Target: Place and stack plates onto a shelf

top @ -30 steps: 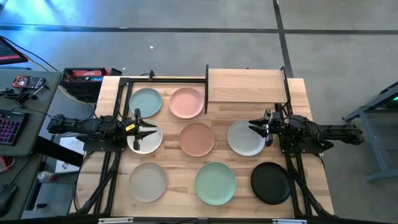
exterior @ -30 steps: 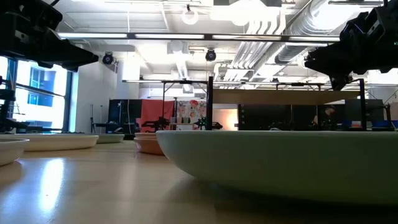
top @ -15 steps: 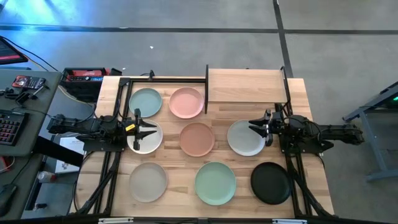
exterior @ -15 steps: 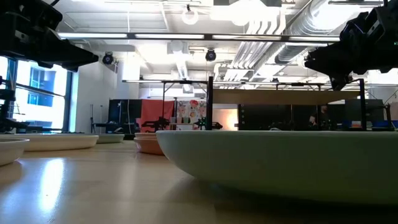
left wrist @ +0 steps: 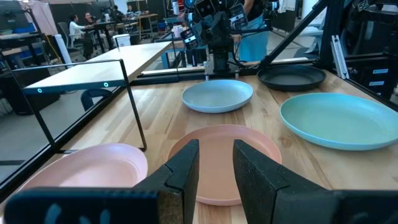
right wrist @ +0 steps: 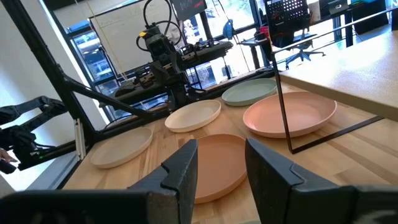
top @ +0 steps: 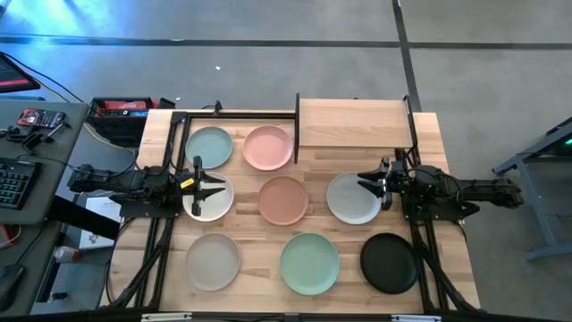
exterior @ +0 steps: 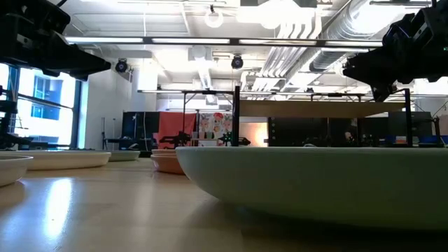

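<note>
Holding station over a table [top: 255,259] where nothing has shifted in the last second, both arms hover with their claws part-open and empty, so the stacking has yet to begin.

The shelf [top: 353,124] stands bare on its black posts, just beyond the right claw [top: 374,186] and off to one side of it, well apart from the left claw [top: 208,190].

All eight plates lie flat and separate on the planks. The light grey plate [top: 352,199] sits directly under the right claw's spread fingers; the black plate [top: 390,262] lies near that claw on the side away from the shelf. The white plate [top: 209,197] sits under the left claw, with the pale teal plate [top: 208,146] beside it on the shelf's side and the beige plate [top: 213,259] on the other. Between the two claws rests the terracotta plate [top: 283,199], flanked by the pink plate [top: 268,148] and the mint green plate [top: 309,263].

With no plate lifted, the whole job appears still ahead; the grey plate looks the likeliest first pick, being closest to the right claw.
</note>
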